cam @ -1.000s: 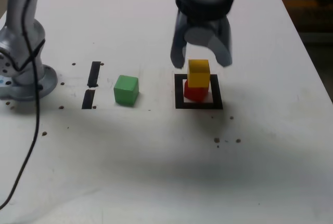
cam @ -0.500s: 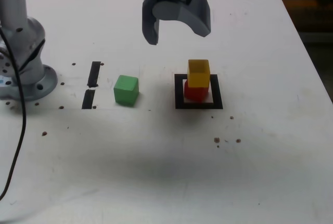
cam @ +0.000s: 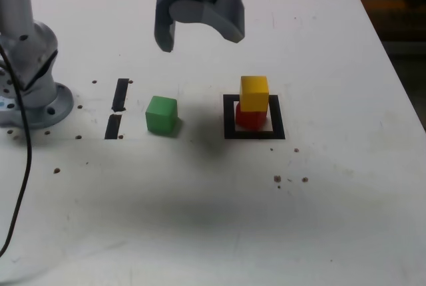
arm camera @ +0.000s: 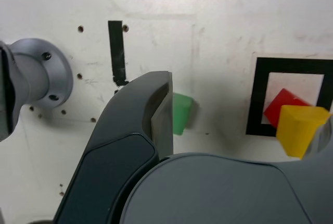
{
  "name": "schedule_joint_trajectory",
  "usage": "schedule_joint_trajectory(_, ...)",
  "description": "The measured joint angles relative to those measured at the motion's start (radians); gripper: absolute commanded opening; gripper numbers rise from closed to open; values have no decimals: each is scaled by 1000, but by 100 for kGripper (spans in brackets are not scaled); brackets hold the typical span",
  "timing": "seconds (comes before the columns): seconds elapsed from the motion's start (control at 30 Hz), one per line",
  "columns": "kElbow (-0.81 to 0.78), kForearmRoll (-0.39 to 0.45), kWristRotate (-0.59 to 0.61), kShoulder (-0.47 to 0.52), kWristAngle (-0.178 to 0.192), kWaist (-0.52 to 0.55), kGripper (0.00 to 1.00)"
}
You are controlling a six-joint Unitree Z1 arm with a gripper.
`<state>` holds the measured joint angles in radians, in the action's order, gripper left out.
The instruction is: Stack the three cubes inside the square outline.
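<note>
A: Starting at the exterior view's left: the arm's grey base (cam: 30,93) sits on the white surface (cam: 200,219), with a black cable (cam: 20,186) trailing down beside it.

B: Just past that, two short black tape strips (cam: 117,108), one above the other, with small dark specks scattered around them.

A: Next along, the green cube (cam: 162,114). It's alone on the surface, sitting flat, between the strips and the square outline (cam: 253,133), touching neither.

B: And the hand (cam: 200,36)?

A: Up in the air, above and behind the green cube in the exterior view. Jaws spread wide, nothing between them. It's clear of every cube.

B: The wrist view agrees: one dark finger (arm camera: 151,125) fills the front, and the green cube (arm camera: 181,112) peeks out from behind it on the surface below.

A: Moving right, the black tape square, white inside. The red cube (cam: 251,118) rests inside it, turned a little off the frame's lines.

B: And the yellow cube (cam: 254,93) is on top of the red one, a two-high stack.

A: From the wrist view the yellow cube (arm camera: 300,129) overlaps the red cube (arm camera: 283,108), both within the square outline (arm camera: 257,96).
</note>
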<state>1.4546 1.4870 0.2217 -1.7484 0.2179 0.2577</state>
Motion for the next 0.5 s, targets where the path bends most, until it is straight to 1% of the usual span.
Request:
schedule_joint_trajectory(0.13,-21,9,-7,0,-45,-3,94)
schedule_joint_trajectory(0.23,-65,8,-30,0,-104,-22,96)
schedule_joint_trajectory(0.3,-83,6,-38,0,-129,-32,97)
schedule_joint_trajectory(0.33,-89,5,-42,0,-136,-35,98)
schedule_joint_trajectory(0.4,-102,5,-47,0,-138,-38,99)
schedule_joint_trajectory(0.5,-121,4,-50,0,-122,-39,99)
